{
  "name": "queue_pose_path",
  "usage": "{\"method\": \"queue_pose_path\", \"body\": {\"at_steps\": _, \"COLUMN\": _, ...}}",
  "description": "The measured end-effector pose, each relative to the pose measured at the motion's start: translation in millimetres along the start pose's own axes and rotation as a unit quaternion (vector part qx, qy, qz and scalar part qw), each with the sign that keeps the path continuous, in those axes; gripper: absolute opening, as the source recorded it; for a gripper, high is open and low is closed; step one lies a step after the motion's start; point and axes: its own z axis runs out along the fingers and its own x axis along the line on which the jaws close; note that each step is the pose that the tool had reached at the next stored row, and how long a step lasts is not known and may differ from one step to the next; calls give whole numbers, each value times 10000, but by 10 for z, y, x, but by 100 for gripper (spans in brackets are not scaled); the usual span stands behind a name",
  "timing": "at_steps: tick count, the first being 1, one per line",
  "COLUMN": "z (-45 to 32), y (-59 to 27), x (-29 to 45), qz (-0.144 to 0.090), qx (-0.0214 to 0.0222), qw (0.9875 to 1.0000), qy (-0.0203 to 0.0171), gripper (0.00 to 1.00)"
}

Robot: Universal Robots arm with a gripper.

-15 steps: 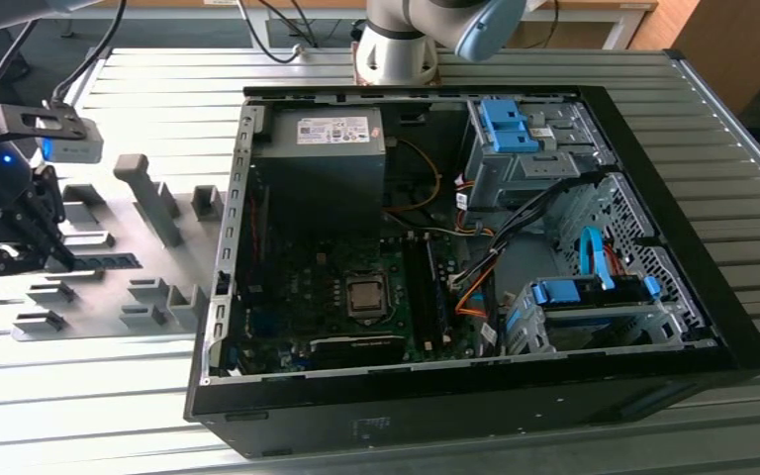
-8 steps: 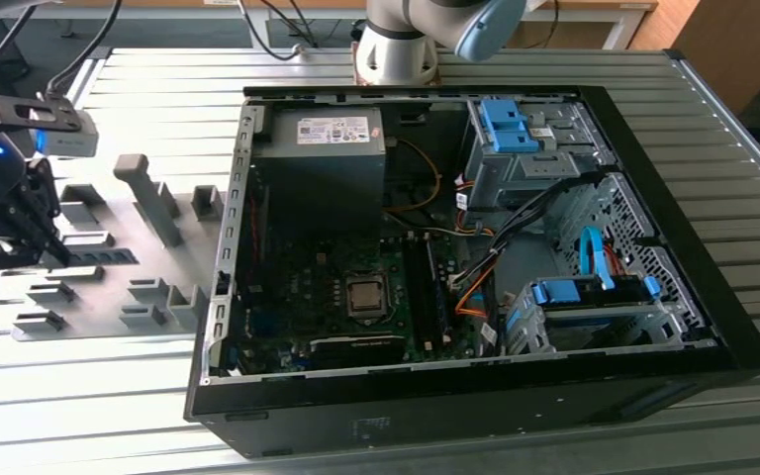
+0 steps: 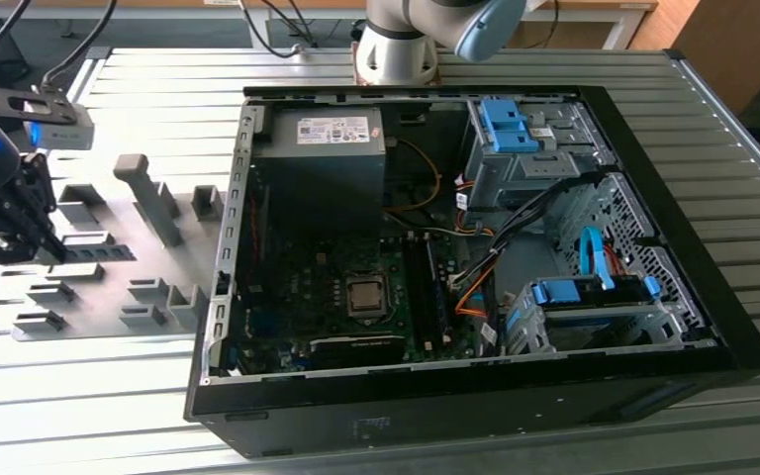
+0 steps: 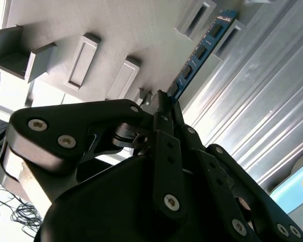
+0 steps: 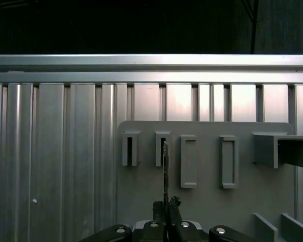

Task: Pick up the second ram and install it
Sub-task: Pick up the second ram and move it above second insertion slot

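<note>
Ribbed aluminium table (image 3: 90, 396) bearing gray holder plate (image 5: 206, 206) and open computer case (image 3: 736, 346) alongside. Gripper (image 4: 164, 103) over the plate, clamped tight onto one end of the second ram (image 4: 199, 55). Edge-on in the first wrist view, far end reaching a slot block (image 5: 163, 149); seated or clear of it, impossible to tell. Handling, by judgement: straight travel along the slot line, no twist, steady pinch; thin board held by one end, likely prone to levering and scraping.

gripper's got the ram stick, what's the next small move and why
Probably pull the second ram straight away from the gray holder plate: the gripper is shut on it and its far end sits by a holder slot, so sideways travel might snag.
</note>
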Motion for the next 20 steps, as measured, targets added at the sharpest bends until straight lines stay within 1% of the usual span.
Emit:
{"method": "queue_pose_path", "body": {"at_steps": 8, "z": -47, "y": 0, "x": 0, "qz": 0, "qx": 0, "qw": 10000, "qy": 0, "gripper": 15}}
{"method": "queue_pose_path", "body": {"at_steps": 20, "z": -203, "y": 2, "x": 0, "qz": 0, "qx": 0, "qw": 10000, "qy": 1, "gripper": 15}}
